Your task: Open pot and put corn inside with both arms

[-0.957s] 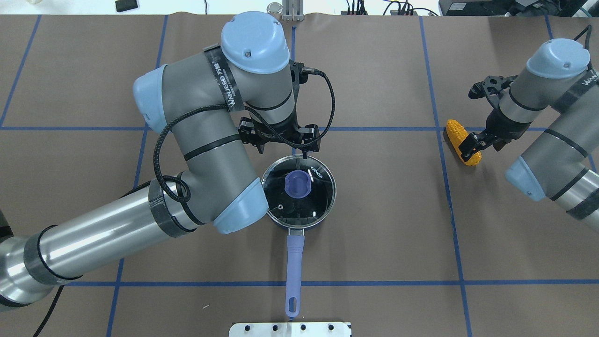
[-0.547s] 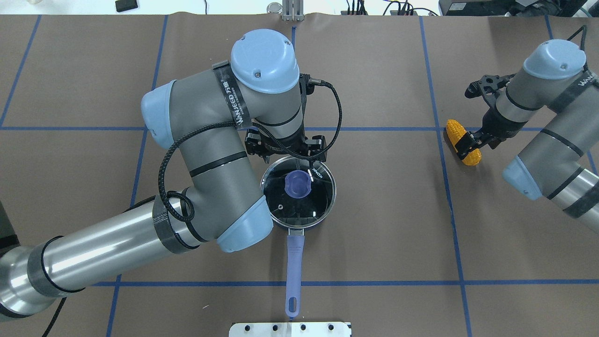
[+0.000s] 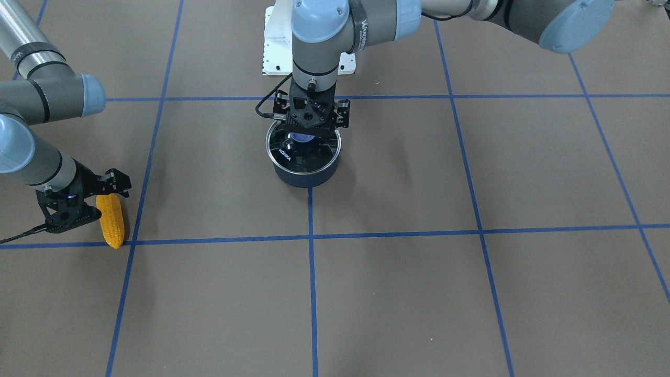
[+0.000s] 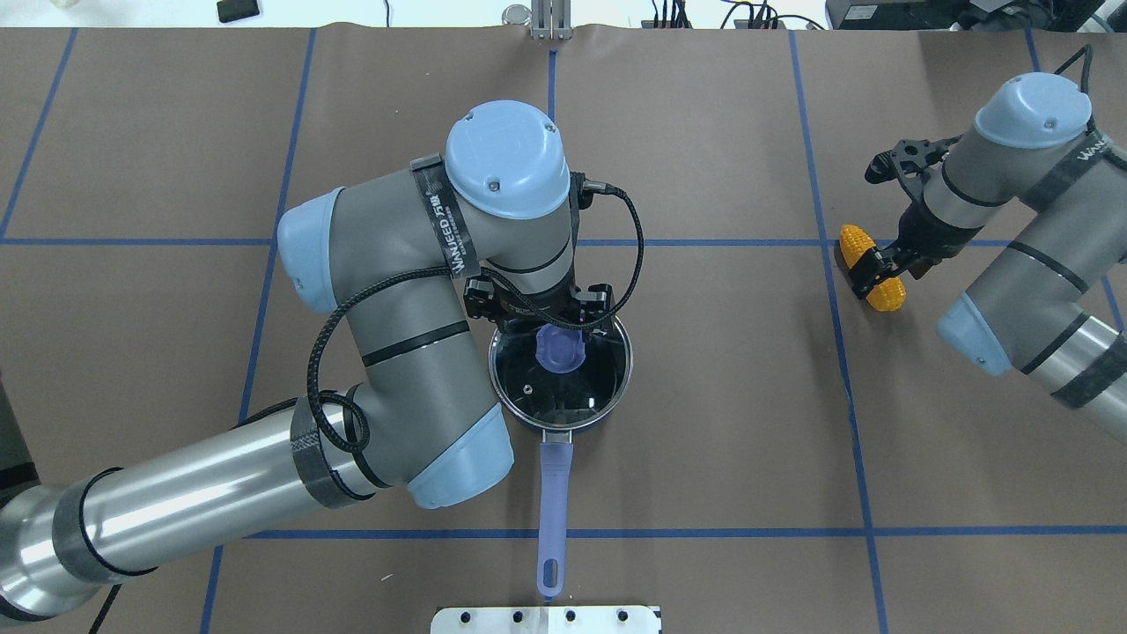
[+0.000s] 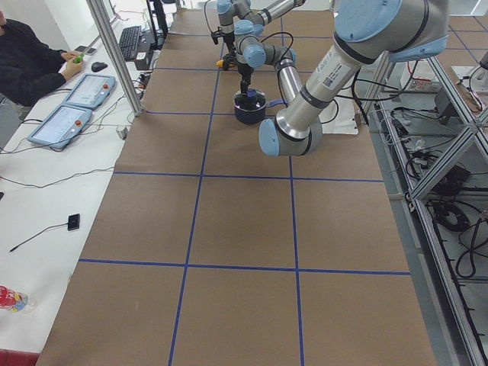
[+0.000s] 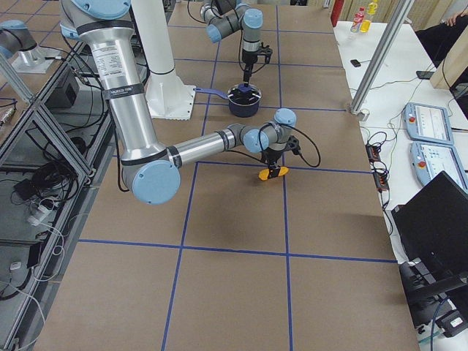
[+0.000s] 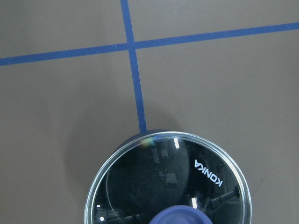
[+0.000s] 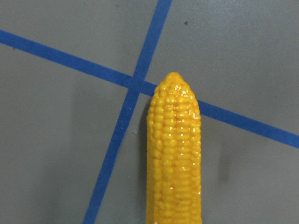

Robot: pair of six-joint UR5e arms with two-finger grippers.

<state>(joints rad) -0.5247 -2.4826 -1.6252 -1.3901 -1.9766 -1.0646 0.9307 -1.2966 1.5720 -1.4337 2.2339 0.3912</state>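
Observation:
The pot [image 4: 528, 414] stands mid-table, its purple-blue handle [image 4: 554, 502] pointing toward the robot. A glass lid [image 4: 590, 387] with a purple knob [image 4: 560, 350] sits on it. The lid [image 7: 168, 182] also shows in the left wrist view. My left gripper [image 4: 546, 321] hangs open just above the knob, and the wrist hides its fingertips. It also shows in the front view [image 3: 309, 131]. The corn [image 4: 852, 241] lies on the table at the right. My right gripper [image 4: 883, 264] is open and low over its middle, one black finger [image 4: 867, 269] crossing it. The corn [image 8: 174, 154] shows in the right wrist view.
A white mounting plate [image 4: 546, 619] sits at the table's near edge, just past the handle's end. Blue tape lines [image 4: 845, 396] cross the brown table. An operators' desk with control tablets [image 5: 69, 107] stands beside the table's far side.
My left gripper has moved toward the robot, from behind the pot to over the lid's knob. My right gripper has shifted slightly left across the corn. Pot and corn have not moved.

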